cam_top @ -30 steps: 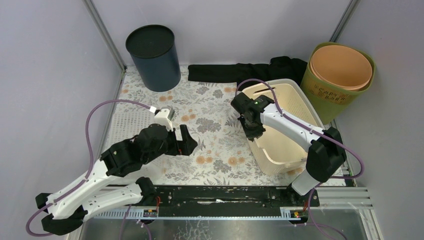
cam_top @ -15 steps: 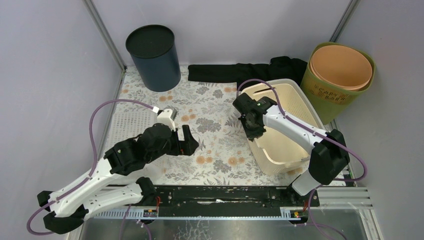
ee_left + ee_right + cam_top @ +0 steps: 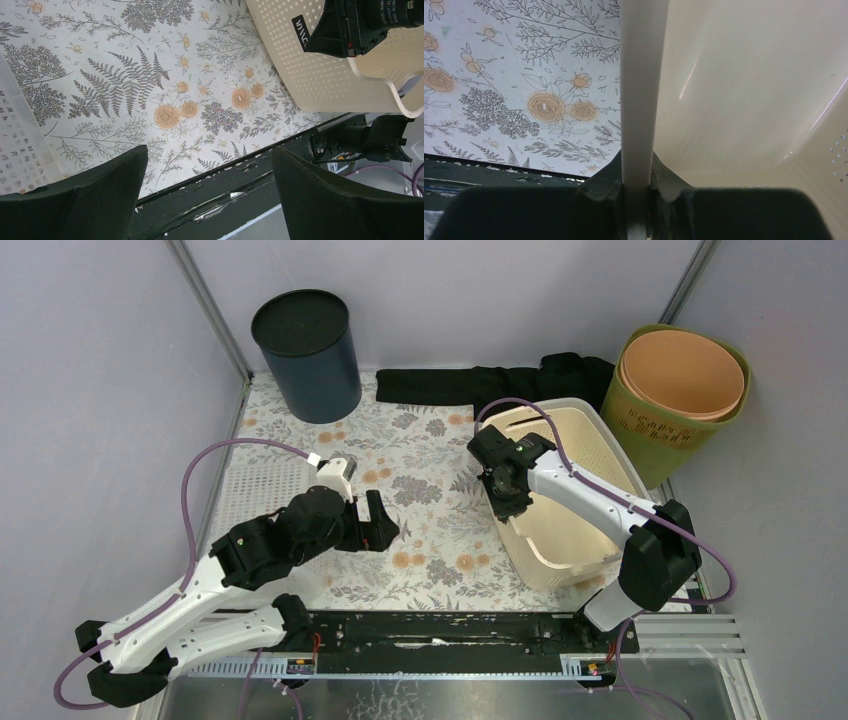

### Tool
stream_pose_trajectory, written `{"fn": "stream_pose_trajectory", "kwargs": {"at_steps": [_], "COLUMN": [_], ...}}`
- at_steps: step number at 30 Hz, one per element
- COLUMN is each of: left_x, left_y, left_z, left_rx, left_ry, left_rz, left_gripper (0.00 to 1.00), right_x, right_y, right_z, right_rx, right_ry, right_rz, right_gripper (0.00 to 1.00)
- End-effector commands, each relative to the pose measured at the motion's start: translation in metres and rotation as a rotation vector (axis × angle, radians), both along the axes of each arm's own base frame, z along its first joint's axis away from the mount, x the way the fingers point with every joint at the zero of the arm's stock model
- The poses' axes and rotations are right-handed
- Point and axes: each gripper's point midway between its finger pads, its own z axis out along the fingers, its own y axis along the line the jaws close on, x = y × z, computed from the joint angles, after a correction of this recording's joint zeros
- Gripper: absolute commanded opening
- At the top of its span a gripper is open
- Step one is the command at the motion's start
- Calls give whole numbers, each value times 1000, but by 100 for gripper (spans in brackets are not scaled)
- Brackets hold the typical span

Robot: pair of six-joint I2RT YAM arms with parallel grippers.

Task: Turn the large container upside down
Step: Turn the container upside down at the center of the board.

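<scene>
The large container is a cream perforated basket (image 3: 575,490) standing open side up at the right of the floral mat. My right gripper (image 3: 507,498) is shut on the basket's left rim (image 3: 639,100), one finger outside and one inside. My left gripper (image 3: 378,530) is open and empty over the middle of the mat, to the left of the basket. In the left wrist view the basket's perforated side (image 3: 330,75) shows at the upper right, with the right arm's black wrist over it.
A dark blue cylindrical bin (image 3: 306,355) stands at the back left. A green bin with an orange one nested inside (image 3: 680,390) stands at the back right, close to the basket. A black cloth (image 3: 480,383) lies along the back. The black base rail (image 3: 440,630) runs along the near edge.
My right gripper has stayed in place with the basket rim in it. My left gripper has hardly moved.
</scene>
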Motion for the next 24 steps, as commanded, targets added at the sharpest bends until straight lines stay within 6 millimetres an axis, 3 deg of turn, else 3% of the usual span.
{"fn": "stream_pose_trajectory", "kwargs": {"at_steps": [1,24], "left_x": [4,1], "left_y": [-7,-2], "left_z": [14,20], "left_rx": [-59,-75], "left_ry": [-33,-51], "left_rz": [-2,0], "left_gripper": [100,100], "right_x": [3,4], "right_y": [9,27], "right_z": [31,91], "right_rx": [86,226], "right_ry": [-50,-103], "right_rz": [32,52], "right_gripper": [0,0]}}
